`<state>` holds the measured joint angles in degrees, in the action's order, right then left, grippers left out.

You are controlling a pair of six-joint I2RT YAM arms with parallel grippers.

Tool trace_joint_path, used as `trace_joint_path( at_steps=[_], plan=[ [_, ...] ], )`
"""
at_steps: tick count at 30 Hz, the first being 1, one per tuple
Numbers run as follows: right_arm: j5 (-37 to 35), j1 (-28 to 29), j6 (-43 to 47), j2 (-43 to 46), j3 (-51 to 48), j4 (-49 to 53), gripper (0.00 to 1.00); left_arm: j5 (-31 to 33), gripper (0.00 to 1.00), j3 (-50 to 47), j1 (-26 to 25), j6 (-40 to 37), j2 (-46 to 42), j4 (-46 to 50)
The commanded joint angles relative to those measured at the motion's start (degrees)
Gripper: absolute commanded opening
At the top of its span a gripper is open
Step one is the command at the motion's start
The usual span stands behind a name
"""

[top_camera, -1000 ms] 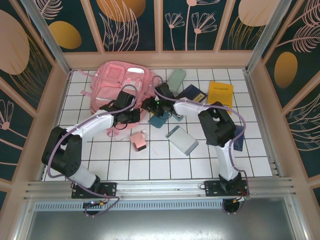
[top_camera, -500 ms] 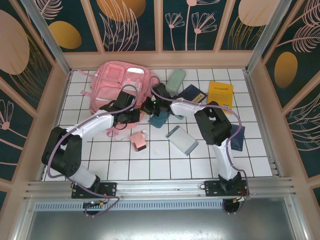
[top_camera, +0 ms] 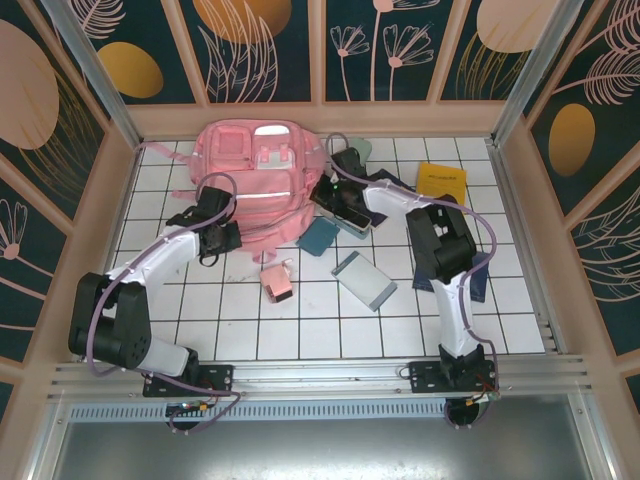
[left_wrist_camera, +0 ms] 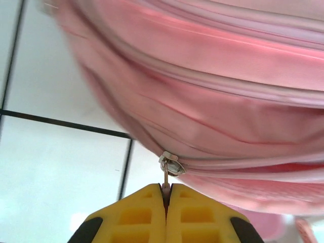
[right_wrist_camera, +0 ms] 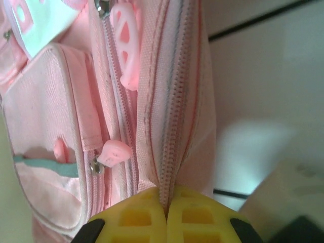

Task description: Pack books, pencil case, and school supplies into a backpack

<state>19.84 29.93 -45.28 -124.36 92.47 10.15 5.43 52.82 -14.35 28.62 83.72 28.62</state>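
The pink backpack [top_camera: 255,175] lies at the back of the tiled table, stretched between my two grippers. My left gripper [top_camera: 230,238] is at its lower left edge, shut on a small metal zipper pull [left_wrist_camera: 171,165]. My right gripper [top_camera: 320,193] is at the pack's right side, shut on the zipper seam [right_wrist_camera: 174,136] of the backpack [right_wrist_camera: 66,101]. A yellow book [top_camera: 442,183] lies at the back right. A navy book [top_camera: 478,277] is partly under my right arm. Loose supplies lie in front: pink box [top_camera: 277,281], teal pad [top_camera: 318,237], grey-blue box [top_camera: 364,280].
A mint-green case [top_camera: 356,148] peeks out behind my right arm. Wooden walls [top_camera: 110,190] close in the table on the left, right and back. Bare tiles [top_camera: 330,325] stretch along the near side.
The right gripper closed on the backpack's zipper seam. The left gripper drew away to the left with the zipper pull, and the backpack now lies spread wider between the two.
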Motion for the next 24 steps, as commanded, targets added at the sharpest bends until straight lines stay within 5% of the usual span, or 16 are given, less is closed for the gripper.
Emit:
trace_joint_path(
  at_steps=[1, 8, 12, 24],
  plan=[
    [-4.62, -2.42, 4.56, -0.91, 5.67, 2.09, 0.00, 4.05, 0.00, 0.76, 2.39, -0.95, 0.37, 5.68],
    [-2.68, -3.99, 10.12, -7.64, 18.40, 7.40, 0.02, -11.44, 0.00, 4.53, 1.99, -0.77, -0.19, 0.40],
    [-2.58, -3.79, 10.52, -6.73, 22.09, 10.64, 0.44, -15.41, 0.00, 7.29, -0.06, 1.76, 1.03, -1.32],
    [-6.90, 3.02, 2.89, 16.05, -7.96, 4.45, 0.61, -20.69, 0.00, 15.44, -6.88, 5.01, 8.50, -5.68]
  ],
)
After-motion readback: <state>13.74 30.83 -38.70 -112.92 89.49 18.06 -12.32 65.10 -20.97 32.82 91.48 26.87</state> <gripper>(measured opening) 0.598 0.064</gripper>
